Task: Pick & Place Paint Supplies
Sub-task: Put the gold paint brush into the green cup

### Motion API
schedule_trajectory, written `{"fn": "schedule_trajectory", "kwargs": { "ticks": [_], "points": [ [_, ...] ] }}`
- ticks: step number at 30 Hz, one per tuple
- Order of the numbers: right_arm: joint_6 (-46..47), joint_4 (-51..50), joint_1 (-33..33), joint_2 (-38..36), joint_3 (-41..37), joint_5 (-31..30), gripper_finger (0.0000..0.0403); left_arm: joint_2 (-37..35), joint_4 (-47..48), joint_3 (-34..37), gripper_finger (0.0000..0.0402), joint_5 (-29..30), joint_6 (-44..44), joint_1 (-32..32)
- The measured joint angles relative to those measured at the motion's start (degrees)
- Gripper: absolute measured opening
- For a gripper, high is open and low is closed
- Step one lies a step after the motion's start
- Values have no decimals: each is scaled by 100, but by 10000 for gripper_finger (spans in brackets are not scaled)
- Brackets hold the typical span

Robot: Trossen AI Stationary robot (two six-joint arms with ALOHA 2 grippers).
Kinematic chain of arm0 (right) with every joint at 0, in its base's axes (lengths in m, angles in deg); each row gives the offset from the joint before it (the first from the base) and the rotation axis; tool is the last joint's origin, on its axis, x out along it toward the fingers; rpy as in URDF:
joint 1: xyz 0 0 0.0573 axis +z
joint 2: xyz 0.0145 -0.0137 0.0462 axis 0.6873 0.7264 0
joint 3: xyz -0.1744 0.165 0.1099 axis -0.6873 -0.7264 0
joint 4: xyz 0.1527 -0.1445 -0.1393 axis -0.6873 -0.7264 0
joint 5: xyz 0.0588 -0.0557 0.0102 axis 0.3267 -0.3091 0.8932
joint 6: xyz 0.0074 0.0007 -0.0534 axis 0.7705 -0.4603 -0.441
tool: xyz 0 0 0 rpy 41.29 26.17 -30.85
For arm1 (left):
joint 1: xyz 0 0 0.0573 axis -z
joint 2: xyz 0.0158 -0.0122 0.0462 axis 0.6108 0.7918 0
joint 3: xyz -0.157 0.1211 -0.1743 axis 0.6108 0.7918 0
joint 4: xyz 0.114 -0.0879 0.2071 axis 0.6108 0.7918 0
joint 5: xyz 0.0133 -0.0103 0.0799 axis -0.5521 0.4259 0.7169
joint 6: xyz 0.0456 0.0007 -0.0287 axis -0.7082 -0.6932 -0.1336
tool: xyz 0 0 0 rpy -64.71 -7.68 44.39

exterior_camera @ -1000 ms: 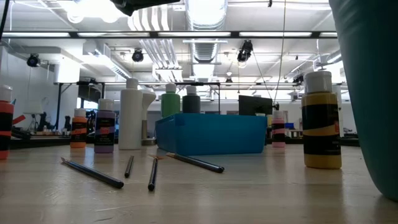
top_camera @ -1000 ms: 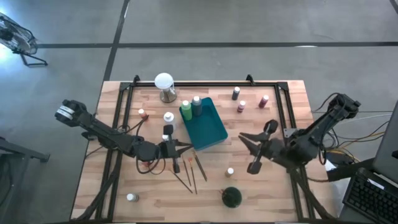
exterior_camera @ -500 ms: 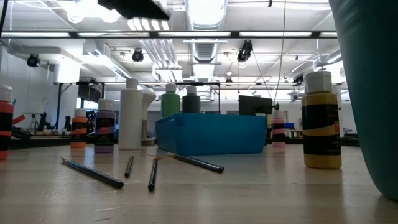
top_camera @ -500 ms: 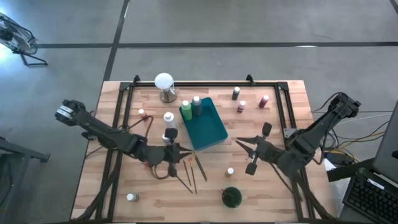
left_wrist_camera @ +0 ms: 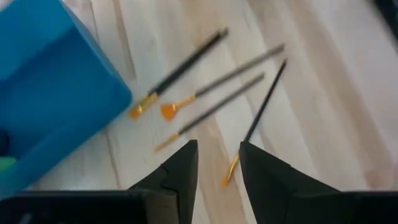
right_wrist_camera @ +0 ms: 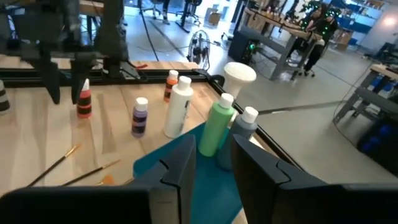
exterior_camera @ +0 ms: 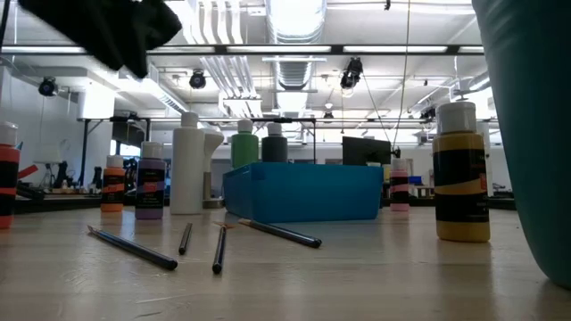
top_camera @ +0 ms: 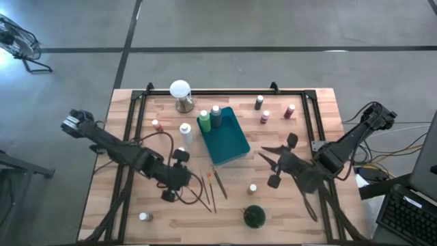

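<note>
Item: four thin paint brushes (top_camera: 210, 187), dark stiff handles with orange bristle tips, lying loose and fanned on the pale wooden plank tabletop (top_camera: 300, 219) just beside the near corner of the teal rectangular plastic tray (top_camera: 229, 142). Likely light, rigid, prone to roll; best pinched mid-handle, across the shaft. Left gripper (left_wrist_camera: 216, 163) hovers above them, fingers slightly parted and empty. Item: small white-capped plastic paint bottles, smooth and cylindrical, probably light and easily tipped; take by the body below the cap. A green and a grey bottle stand in the tray; the tall white bottle (top_camera: 185, 131) stands beside it. Right gripper (top_camera: 274, 164) waits right of the tray, fingers slightly apart, holding nothing.
</note>
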Motion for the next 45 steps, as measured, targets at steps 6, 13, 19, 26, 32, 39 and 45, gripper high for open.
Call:
{"fn": "schedule_trajectory", "kwargs": {
  "ticks": [6,13,19,26,32,39,45],
  "points": [
    [166,-2,-123,2,-42,36,110,557,103,141,126,-71,-232,2],
    [214,2,-235,2,-42,326,113,1092,140,128,126,-274,-376,2],
    [214,8,-259,2,-49,334,94,1318,214,129,126,-475,-393,3],
    [210,11,-259,2,-51,342,77,1682,214,134,126,-592,-690,-11],
    [210,16,-268,4,-64,465,88,1918,229,137,126,-616,-769,-52],
    [210,51,-274,4,-121,470,112,1988,227,137,126,-616,-894,-121],
    [209,195,-290,37,-240,479,126,1988,214,137,126,-705,-966,-215]
  ]
}}
